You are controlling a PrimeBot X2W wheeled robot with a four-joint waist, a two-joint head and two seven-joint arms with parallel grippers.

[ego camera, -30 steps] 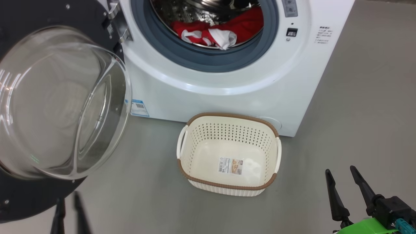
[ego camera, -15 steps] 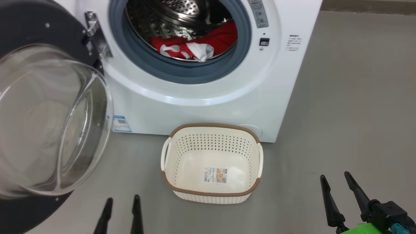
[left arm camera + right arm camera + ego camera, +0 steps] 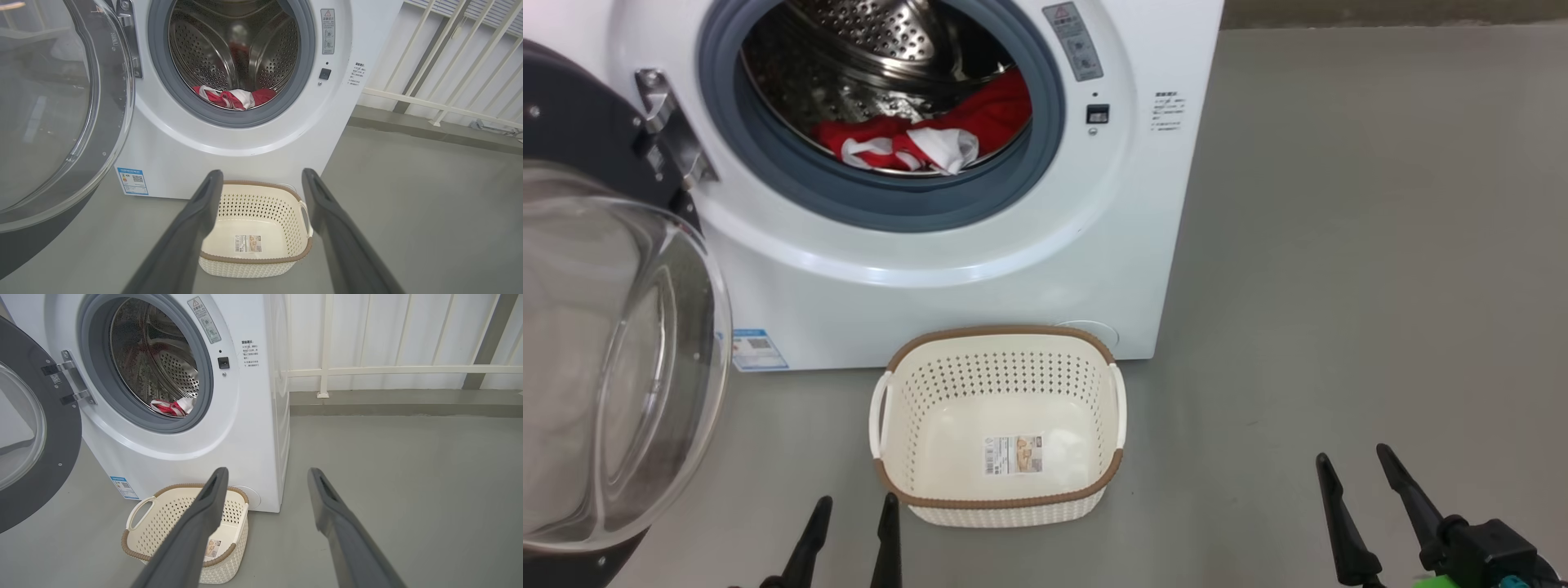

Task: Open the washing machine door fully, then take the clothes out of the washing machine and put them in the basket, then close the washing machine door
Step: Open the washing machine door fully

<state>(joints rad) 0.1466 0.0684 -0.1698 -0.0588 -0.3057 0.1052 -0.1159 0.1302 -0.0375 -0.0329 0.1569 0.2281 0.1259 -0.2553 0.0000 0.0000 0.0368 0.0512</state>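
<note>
Door (image 3: 613, 359) stood open at left, clothes (image 3: 915, 139) in the drum, basket (image 3: 996, 498) empty below; both grippers' jaws released

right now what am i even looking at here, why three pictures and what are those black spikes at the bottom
The spikes are the fingers of a two-armed robot's grippers. One picture comes from a camera on its head, looking down; the other two come from cameras on each wrist, looking along that gripper's own fingers. In the head view the left gripper is at the lower left and the right gripper at the lower right. Both are open and hold nothing. Ahead stands the washing machine with the washing machine door swung open to the left. The clothes, red and white, lie inside the drum. The basket sits on the grey floor before the machine, holding only its paper label.
</note>
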